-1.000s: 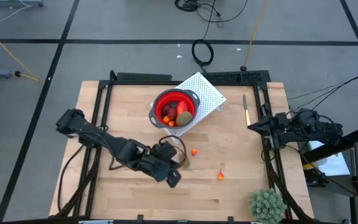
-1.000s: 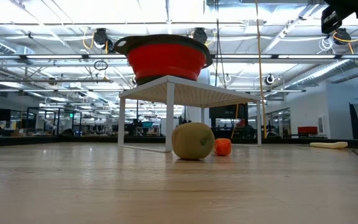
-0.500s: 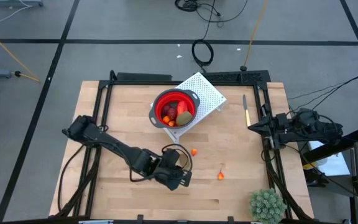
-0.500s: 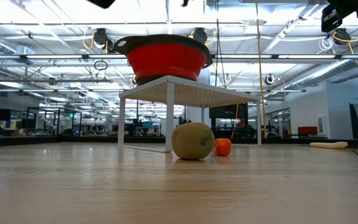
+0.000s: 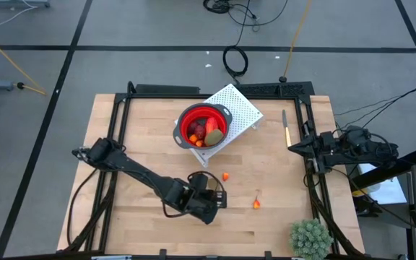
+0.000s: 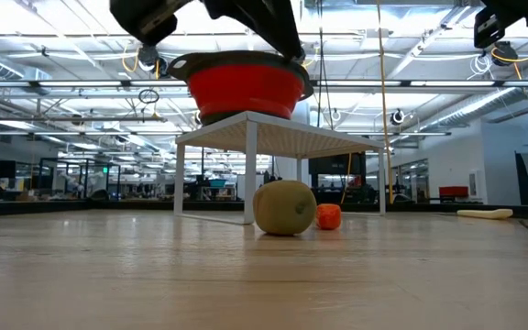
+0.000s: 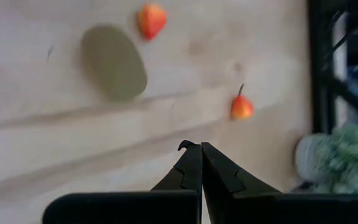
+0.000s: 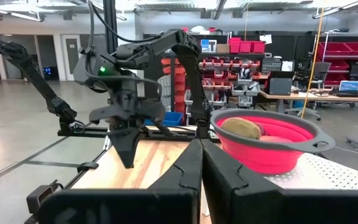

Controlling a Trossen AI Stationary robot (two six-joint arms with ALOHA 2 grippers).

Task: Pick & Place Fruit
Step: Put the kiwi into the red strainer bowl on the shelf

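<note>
Above the table's near middle hangs my left gripper [image 5: 209, 196], shut and touching nothing; in its wrist view [image 7: 199, 147] the shut fingertips point down at bare wood. A brown-green oval fruit [image 7: 114, 61] lies on the table beyond them, also seen in the low view [image 6: 284, 207]. Two small orange bits [image 5: 225, 175] [image 5: 256, 204] lie near it. The red bowl [image 5: 203, 126] stands on a white perforated stand [image 5: 240, 107] and holds several fruit pieces, among them an oval [image 8: 241, 127]. My right gripper [image 8: 199, 147] waits shut at the table's right edge [image 5: 295, 146].
A spiky green plant [image 5: 310, 237] stands at the near right corner. A yellow-handled tool [image 5: 286, 128] lies by the right rail. Black frame rails run along the table's left, right and far edges. Bare wood lies left of the bowl and along the near edge.
My left gripper has moved toward the table's right and near edge and come down: in the low view it was out of frame a second ago and now hangs in at the top, above the bowl. The fruit on the table has stayed where it was.
</note>
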